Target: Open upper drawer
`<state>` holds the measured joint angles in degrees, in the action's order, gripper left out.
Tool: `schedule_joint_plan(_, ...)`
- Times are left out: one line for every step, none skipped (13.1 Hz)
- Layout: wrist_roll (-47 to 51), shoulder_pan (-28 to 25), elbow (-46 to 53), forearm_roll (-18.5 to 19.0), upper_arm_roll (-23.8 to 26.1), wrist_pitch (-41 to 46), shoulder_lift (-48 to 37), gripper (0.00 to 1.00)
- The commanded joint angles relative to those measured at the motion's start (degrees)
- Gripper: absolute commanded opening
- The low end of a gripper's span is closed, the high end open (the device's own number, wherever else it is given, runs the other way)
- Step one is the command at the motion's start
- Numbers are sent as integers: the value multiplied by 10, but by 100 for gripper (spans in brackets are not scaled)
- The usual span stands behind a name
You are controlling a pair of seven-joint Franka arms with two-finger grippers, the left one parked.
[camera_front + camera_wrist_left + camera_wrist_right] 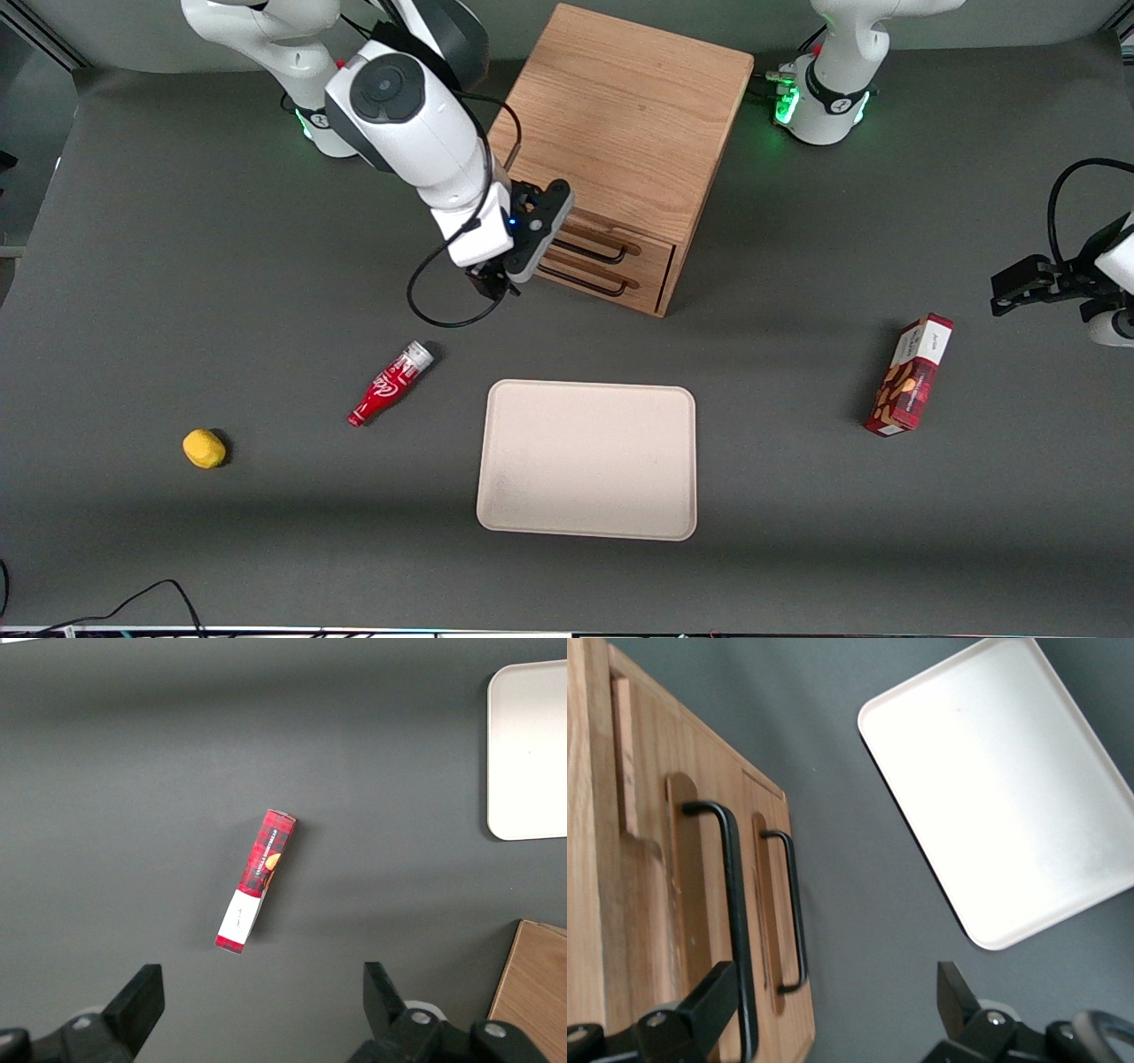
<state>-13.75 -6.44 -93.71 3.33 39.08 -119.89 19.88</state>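
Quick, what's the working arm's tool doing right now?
Tool: open, holding nothing, in front of the cabinet by the upper drawer handle.

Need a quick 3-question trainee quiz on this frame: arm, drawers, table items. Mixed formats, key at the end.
1. True or false: the pincer, in front of the cabinet at the drawer handles, has its fingers open.
2. Which thing lies toward the parked arm's end of the table? A) red box B) yellow lump C) red bottle
3. Short answer: is the upper drawer shut or pulled out?

Key: 1 true; 2 A; 3 shut, its front flush with the drawer below.
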Motion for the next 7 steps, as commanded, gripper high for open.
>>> schedule_joint_plan(45, -26, 7, 12, 1, -11, 10, 100)
schedule_joint_plan(44, -27, 6, 12, 1, -11, 11, 100)
schedule_joint_plan(44, -28, 3, 17, 1, -11, 16, 100)
schedule_joint_plan(45, -29, 0, 24, 1, -11, 17, 100)
schedule_joint_plan(46, -31, -2, 24, 2, -15, 17, 100)
schedule_joint_plan(45, -33, -11, 24, 2, -19, 17, 100)
schedule_joint_plan(45, -33, -22, 24, 2, -25, 17, 100)
